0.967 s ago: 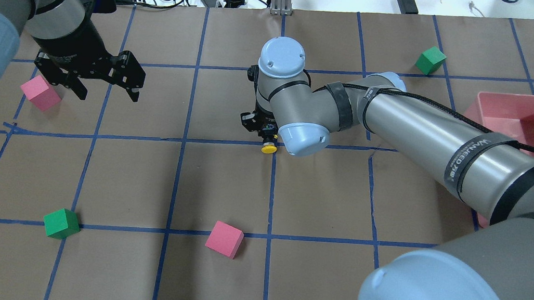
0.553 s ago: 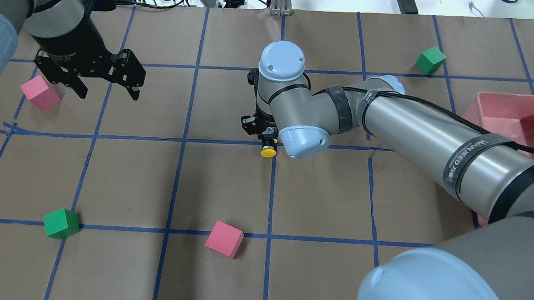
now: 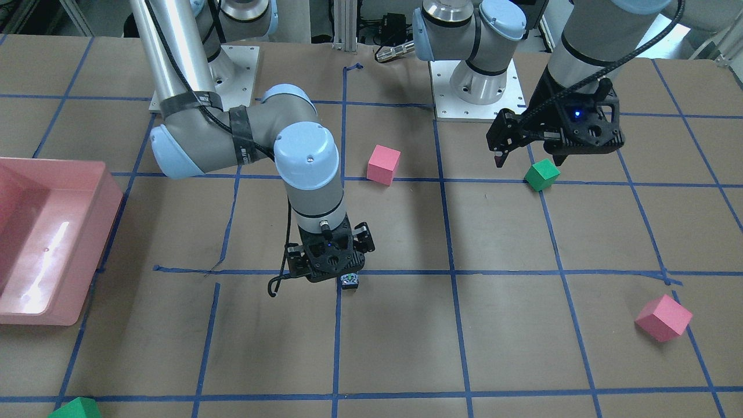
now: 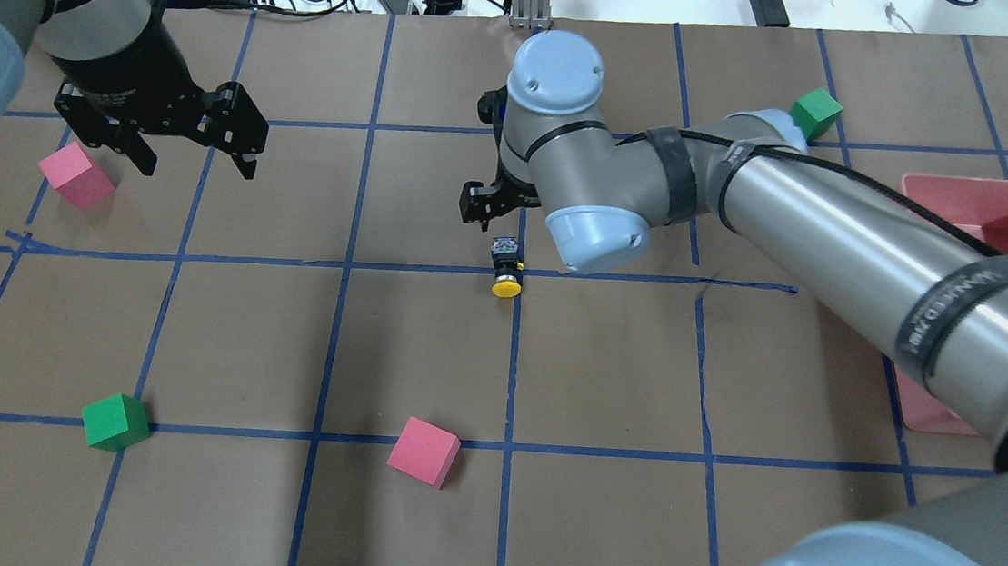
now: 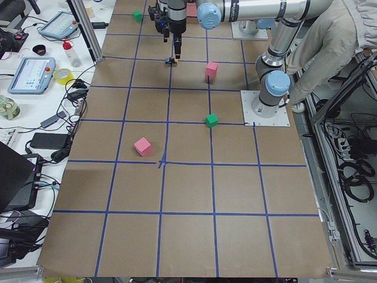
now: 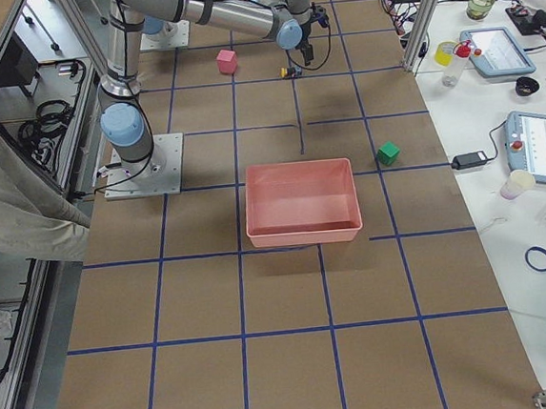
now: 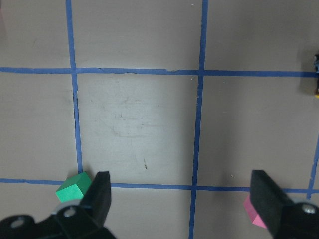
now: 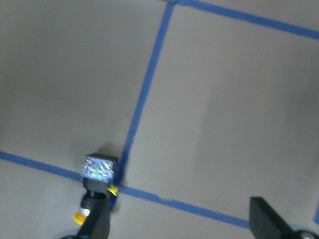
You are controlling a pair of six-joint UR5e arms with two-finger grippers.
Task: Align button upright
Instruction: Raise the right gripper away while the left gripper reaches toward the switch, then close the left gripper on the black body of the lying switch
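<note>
The button [image 4: 505,268] lies on its side on the brown paper at a blue tape crossing, its yellow cap toward the robot and its silver base pointing away. It also shows in the front view [image 3: 349,281] and the right wrist view [image 8: 97,181]. My right gripper [image 4: 496,214] is open and empty, hovering just behind and above the button, apart from it; it shows in the front view [image 3: 328,268] and the right wrist view [image 8: 182,219]. My left gripper [image 4: 197,163] is open and empty, far to the left, above the table [image 7: 183,196].
Pink cubes [image 4: 75,176] [image 4: 424,451] and green cubes [image 4: 116,421] [image 4: 814,112] lie scattered on the table. A pink bin [image 4: 987,184] stands at the right edge. Cables and chargers lie along the far edge. The right arm's forearm spans the right half.
My right gripper, low over the button's body before, has lifted and drawn back; the button now lies uncovered. My left gripper has shifted slightly back and left.
</note>
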